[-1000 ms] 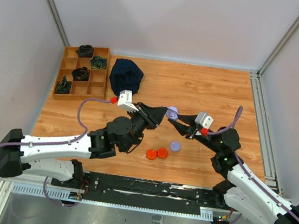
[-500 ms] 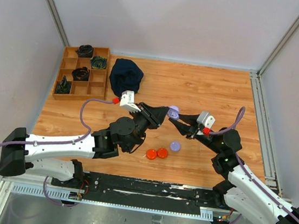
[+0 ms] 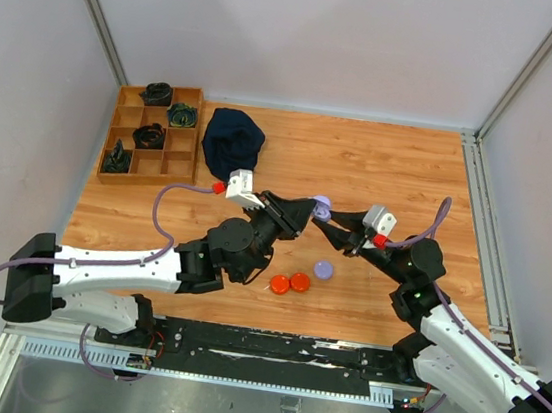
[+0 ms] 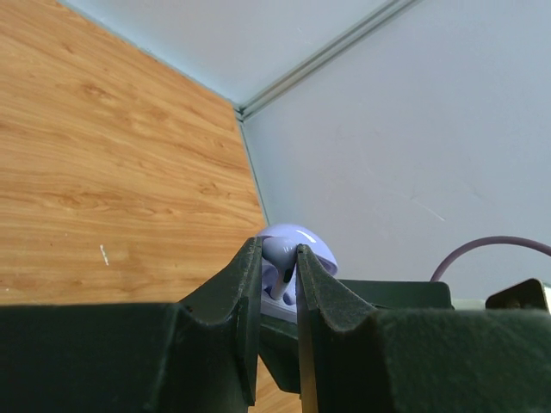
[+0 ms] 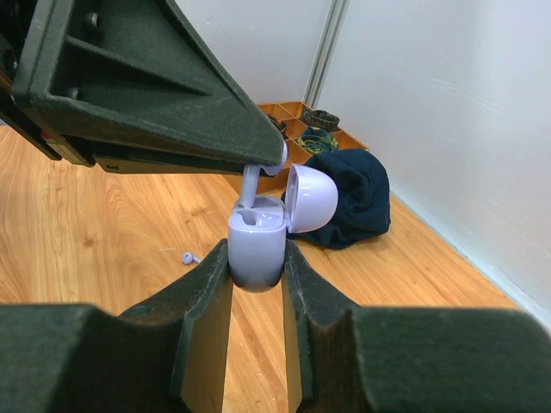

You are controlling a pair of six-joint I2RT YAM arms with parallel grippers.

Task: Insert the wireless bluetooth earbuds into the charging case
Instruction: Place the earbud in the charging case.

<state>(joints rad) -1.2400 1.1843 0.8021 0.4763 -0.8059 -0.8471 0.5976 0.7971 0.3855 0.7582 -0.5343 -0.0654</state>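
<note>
Two earbuds and one charging case are in view. Your left claw [image 3: 306,210] is clamped on the first earbud [image 4: 277,261], pale lavender, held above the table [image 3: 391,170] with its stem at the mouth of the open charging case [image 5: 256,243]. Your right claw [image 5: 256,262] is clamped on the body of that case, its lid tipped back. The second earbud [image 5: 190,256] lies loose on the wood, apart from both claws. Near the arms lie two orange discs [image 3: 280,284], touching each other, and one lavender disc [image 3: 324,269] just beside them. Farther off, one dark cloth [image 3: 234,141] sits beside one wooden tray [image 3: 196,136] holding four dark items [image 3: 149,136]. The left claw's broad fingers [image 5: 146,95] crowd the space above the case.
</note>
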